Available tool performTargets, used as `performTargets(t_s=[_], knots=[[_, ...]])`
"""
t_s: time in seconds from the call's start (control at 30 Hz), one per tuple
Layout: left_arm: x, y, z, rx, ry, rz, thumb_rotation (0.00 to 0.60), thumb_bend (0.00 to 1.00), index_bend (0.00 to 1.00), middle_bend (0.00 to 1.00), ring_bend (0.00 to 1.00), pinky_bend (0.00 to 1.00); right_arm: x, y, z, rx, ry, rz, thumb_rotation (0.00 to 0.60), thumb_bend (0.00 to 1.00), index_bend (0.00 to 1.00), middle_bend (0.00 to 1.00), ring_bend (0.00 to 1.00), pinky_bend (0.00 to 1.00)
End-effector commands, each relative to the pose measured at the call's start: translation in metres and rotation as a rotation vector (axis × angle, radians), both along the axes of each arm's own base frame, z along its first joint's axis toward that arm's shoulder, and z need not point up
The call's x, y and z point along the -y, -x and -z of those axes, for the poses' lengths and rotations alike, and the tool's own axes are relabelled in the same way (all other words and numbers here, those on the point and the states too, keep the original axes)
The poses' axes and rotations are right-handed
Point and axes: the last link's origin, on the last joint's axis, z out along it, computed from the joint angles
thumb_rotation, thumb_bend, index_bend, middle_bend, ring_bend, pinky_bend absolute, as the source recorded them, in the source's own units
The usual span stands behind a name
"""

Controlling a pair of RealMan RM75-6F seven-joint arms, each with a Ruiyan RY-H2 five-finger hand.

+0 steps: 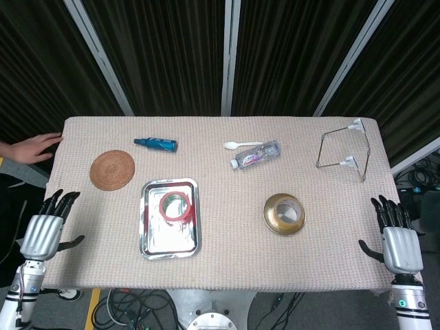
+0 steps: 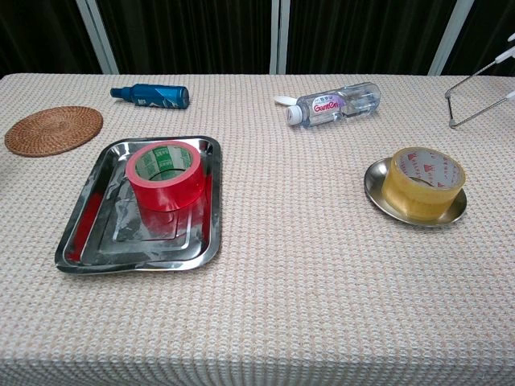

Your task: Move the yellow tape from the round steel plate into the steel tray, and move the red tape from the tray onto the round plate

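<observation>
Starting layout for the tape exchange. The left robot hand [image 1: 45, 230] and the right robot hand [image 1: 397, 240] are both held still above the near corners of the tabletop [image 1: 227, 268], fingers spread and grasping nothing; neither appears in the chest view. The yellow tape [image 2: 423, 182] lies flat, its hollow core pointing straight up, on the round steel plate [image 2: 376, 193], which sits ahead of and inward from the right robot hand, clearly the nearer of the two. The red tape [image 2: 164, 174] lies likewise flat, core upward, in the far half of the steel tray [image 2: 88, 241], ahead of and inward from the left robot hand, which is the nearer one to it. Each roll thus falls to the hand on its own side, and tray and plate are well apart, so each transfer has to cross the middle of the tabletop. Legible writing: the plastic bottle [image 2: 334, 104], lying on its side beyond the plate, carries a label that appears to read "Ganten", though the print is small. The green print inside the red roll's core and the red marks on the yellow roll's core are too fine to read.
</observation>
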Motion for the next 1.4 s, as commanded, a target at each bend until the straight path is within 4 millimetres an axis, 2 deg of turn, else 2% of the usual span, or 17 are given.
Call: performTargets(t_s=[0.03, 0.23, 0.37, 0.6, 0.8, 1.17, 1.4], knots=[[0.0, -0.001, 0.001, -0.005, -0.001, 0.005, 0.6, 0.04, 0.08, 0.11, 0.01, 0.16, 0.0, 0.0, 0.0, -0.001, -0.003, -0.001, 0.6, 0.13, 0.0, 0.0, 0.0, 0.0], [-0.002, -0.004, 0.001, -0.013, -0.006, 0.016, 0.6, 0.04, 0.08, 0.11, 0.01, 0.16, 0.004, -0.002, 0.003, 0.011, -0.037, 0.012, 0.6, 0.13, 0.0, 0.0, 0.0, 0.0], [-0.002, -0.004, 0.002, -0.007, 0.0, 0.015, 0.6, 0.04, 0.08, 0.11, 0.01, 0.16, 0.018, -0.013, 0.01, 0.003, -0.1, -0.011, 0.6, 0.12, 0.0, 0.0, 0.0, 0.0], [0.002, 0.0, 0.006, -0.001, 0.012, 0.011, 0.6, 0.04, 0.08, 0.11, 0.01, 0.16, 0.058, -0.052, 0.038, -0.02, -0.282, -0.069, 0.6, 0.09, 0.0, 0.0, 0.0, 0.0], [0.003, 0.002, 0.005, 0.005, 0.004, 0.013, 0.6, 0.04, 0.08, 0.11, 0.01, 0.16, 0.08, -0.081, 0.065, -0.063, -0.384, -0.104, 0.6, 0.09, 0.0, 0.0, 0.0, 0.0], [0.006, 0.008, 0.003, 0.013, 0.007, 0.001, 0.6, 0.04, 0.08, 0.11, 0.01, 0.16, 0.099, -0.111, 0.094, -0.121, -0.498, -0.115, 0.6, 0.08, 0.0, 0.0, 0.0, 0.0], [0.005, 0.01, 0.004, 0.018, 0.005, -0.002, 0.6, 0.04, 0.08, 0.11, 0.01, 0.16, 0.103, -0.117, 0.106, -0.156, -0.527, -0.098, 0.6, 0.1, 0.0, 0.05, 0.0, 0.03]])
